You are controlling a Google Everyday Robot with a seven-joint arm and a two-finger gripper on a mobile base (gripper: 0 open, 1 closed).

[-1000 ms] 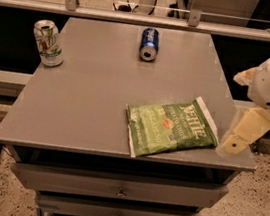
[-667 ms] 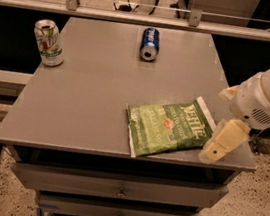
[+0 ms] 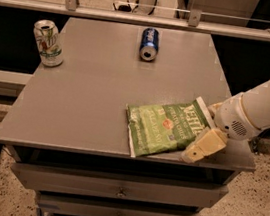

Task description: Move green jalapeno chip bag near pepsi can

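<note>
Robot's gripper [image 3: 201, 147] sits at the right edge of the chip bag [image 3: 164, 129], at the table's [image 3: 86, 97] front. Still spread wide; whether it has started to close, I cannot tell. This looks like the reaching step. Next job: grab the bag and carry it back beside the blue can [image 3: 149, 44].

The bag [image 3: 164, 129] is crinkly, shiny plastic, and the worktop [image 3: 91, 93] under it is smooth, dull grey. The blue can [image 3: 149, 42] and the white can [image 3: 48, 42] are shiny metal with silver tops. The hand [image 3: 201, 149], by the bag's right corner, looks like smooth cream plastic.
</note>
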